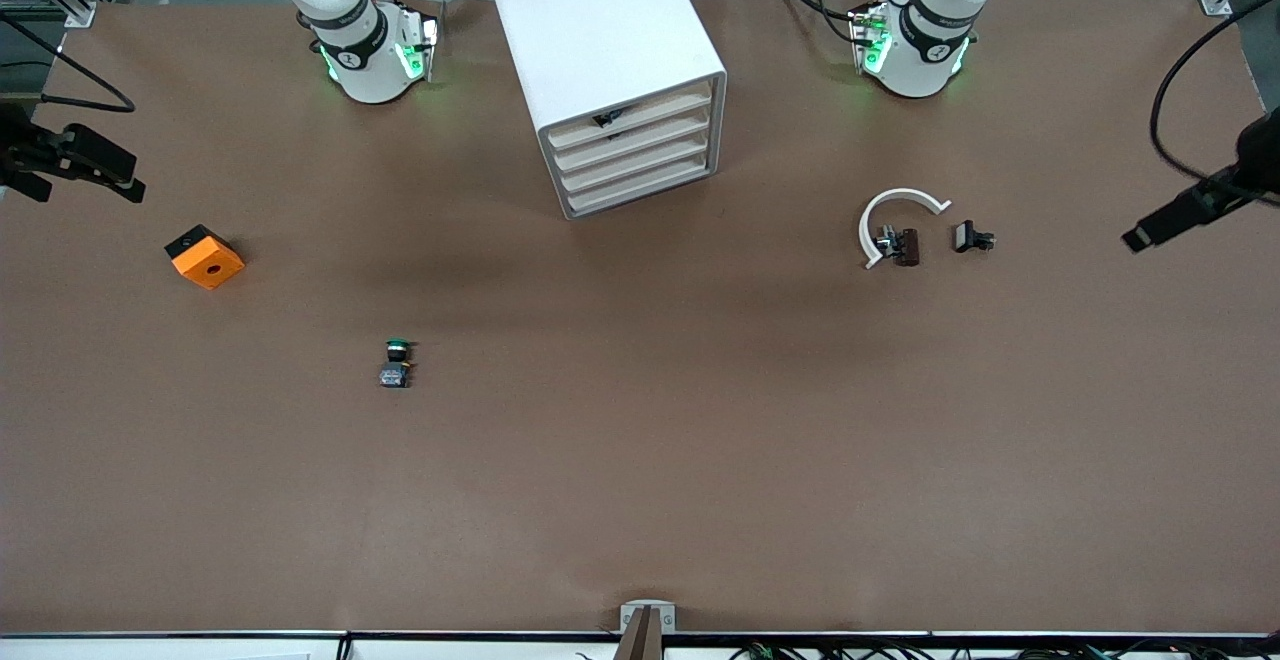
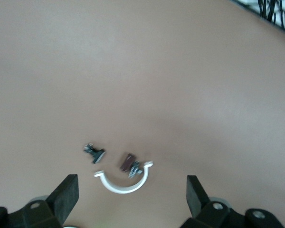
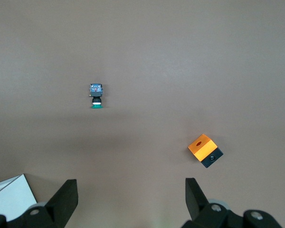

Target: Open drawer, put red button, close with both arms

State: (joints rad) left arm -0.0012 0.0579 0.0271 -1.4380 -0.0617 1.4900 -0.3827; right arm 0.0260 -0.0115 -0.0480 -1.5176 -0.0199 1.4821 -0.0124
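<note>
While both arms wait with jaws spread and empty, the left gripper (image 2: 131,186) by the white ring (image 2: 122,183) and the right gripper (image 3: 130,186) near the orange block, we see no red button. We judge that the green-capped switch (image 1: 397,360) invites a mistaken pick.

Brown table (image 1: 640,460): white drawer cabinet (image 1: 600,60), orange block (image 1: 205,257), green-capped switch (image 1: 397,362), white curved clip (image 1: 893,220), small black parts (image 1: 972,237).
</note>
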